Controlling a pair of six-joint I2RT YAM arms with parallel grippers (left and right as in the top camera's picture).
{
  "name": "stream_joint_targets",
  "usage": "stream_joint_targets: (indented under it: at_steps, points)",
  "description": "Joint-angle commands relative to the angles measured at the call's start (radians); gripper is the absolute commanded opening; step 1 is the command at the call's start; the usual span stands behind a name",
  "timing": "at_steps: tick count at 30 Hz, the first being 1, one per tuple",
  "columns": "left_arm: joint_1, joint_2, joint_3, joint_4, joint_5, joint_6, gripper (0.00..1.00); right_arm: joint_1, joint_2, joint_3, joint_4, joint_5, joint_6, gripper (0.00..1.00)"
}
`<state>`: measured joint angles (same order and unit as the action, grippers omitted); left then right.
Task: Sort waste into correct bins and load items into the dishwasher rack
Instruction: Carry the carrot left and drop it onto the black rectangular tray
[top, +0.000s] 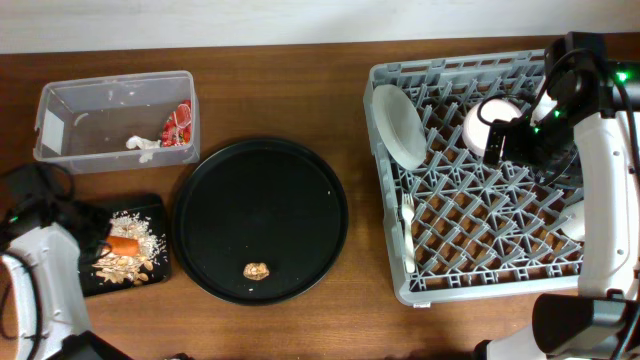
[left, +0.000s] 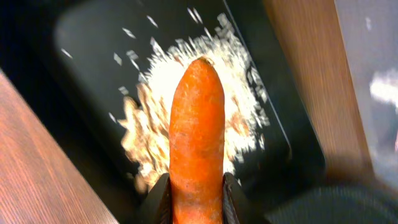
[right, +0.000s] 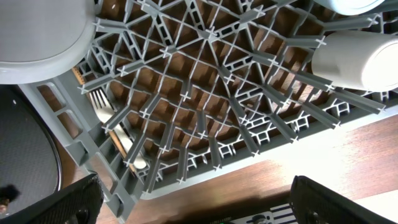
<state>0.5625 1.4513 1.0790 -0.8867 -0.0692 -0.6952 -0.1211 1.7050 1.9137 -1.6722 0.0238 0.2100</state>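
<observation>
At the near left, the left arm (top: 40, 270) extends over the shallow black tray (top: 160, 255), with the left jaws clamped on the orange carrot (top: 123, 244). Only the left wrist view shows the grip: both fingers (left: 163, 200) press the sides of the carrot's thin end, the other end pointing over rice and beige scraps (left: 155, 118); whether it touches them cannot be told. Just right, the round black tray (top: 300, 180) carries the brown lump (top: 256, 271) by its near edge. In the rack (top: 480, 283) on the right, the fork (top: 408, 232) lies along the left side, the plate (top: 398, 125) leaning beyond it. The right arm (top: 600, 180) bends over the far right corner beside the bowl (top: 480, 122). Its wrist view shows the right jaws spread wide and empty above the lattice, and a cream cup (right: 354, 56) on its side, partly hidden from overhead. Far left, the clear tub (top: 60, 95) holds the red wrapper (top: 180, 125) and tissue (top: 142, 143).
</observation>
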Motion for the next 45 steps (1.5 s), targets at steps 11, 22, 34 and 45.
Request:
stream_joint_targets:
  at_steps: [11,22,34,45]
  points:
    - [0.172,0.217,0.015,0.115,-0.071,0.019,0.0,-0.004,-0.01,0.0,0.0,-0.005,0.007,0.99]
    - [0.172,0.293,0.015,0.134,-0.071,0.019,0.17,-0.004,-0.01,0.0,0.0,-0.005,0.007,0.99]
    - [0.172,0.293,0.015,0.131,-0.066,0.019,0.51,-0.004,-0.01,0.0,0.0,-0.005,0.007,0.99]
    - [0.077,0.202,0.117,0.048,0.104,0.084,0.59,-0.004,-0.01,0.0,0.003,-0.005,0.007,0.99]
